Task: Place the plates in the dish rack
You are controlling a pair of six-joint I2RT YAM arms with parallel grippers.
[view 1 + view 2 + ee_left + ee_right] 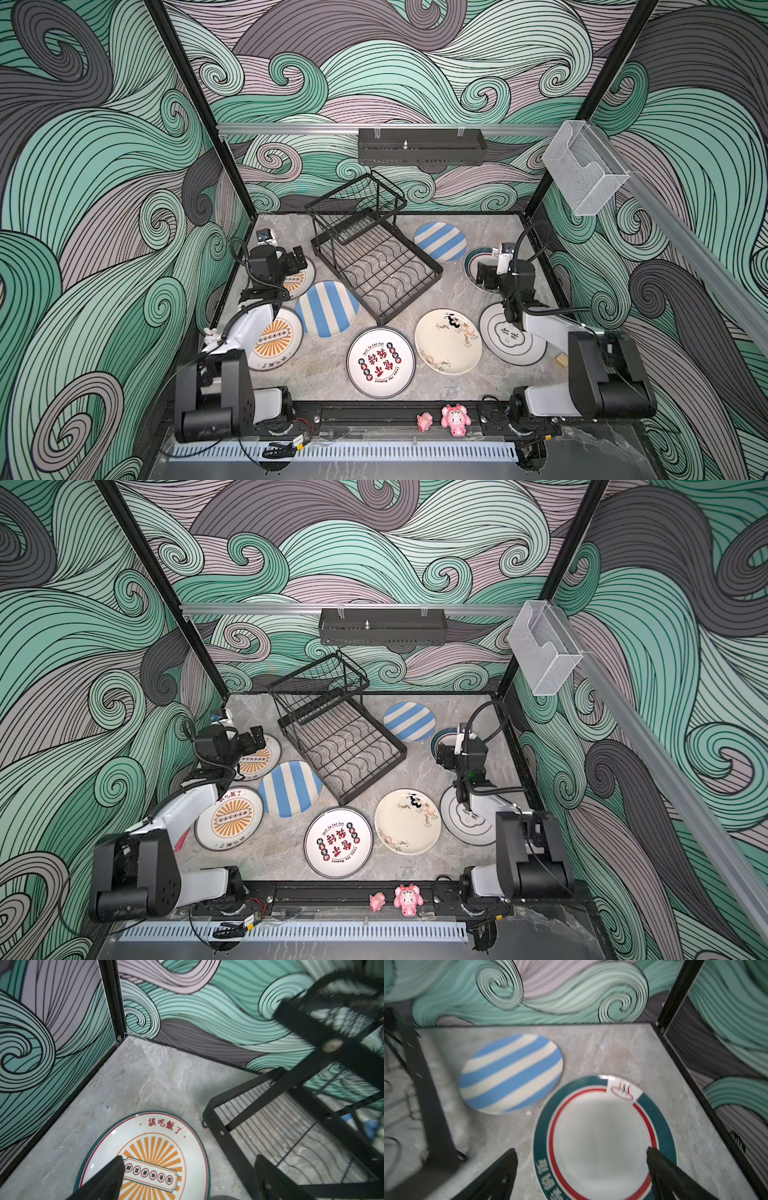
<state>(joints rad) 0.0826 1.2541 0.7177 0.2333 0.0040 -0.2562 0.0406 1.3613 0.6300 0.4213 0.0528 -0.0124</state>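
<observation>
The empty black wire dish rack [412,298] stands at the back middle. Plates lie flat around it: two blue-striped [440,241] [326,309], two orange-sunburst [276,338], a red-lettered one [380,361], a cream one [449,340], a black-ringed one [505,338]. My left gripper [189,1156] hangs open above the far sunburst plate [153,1153], which lies well below the fingers, beside the rack [216,1126]. My right gripper [581,1148] is open over the teal-rimmed plate [602,1136], well above it. Neither holds anything.
A black perforated shelf [422,145] hangs on the back wall above the rack. A white metal mesh box [584,170] is mounted on the right rail. Two pink pig figurines [455,419] sit on the front rail. Side walls stand close to both grippers.
</observation>
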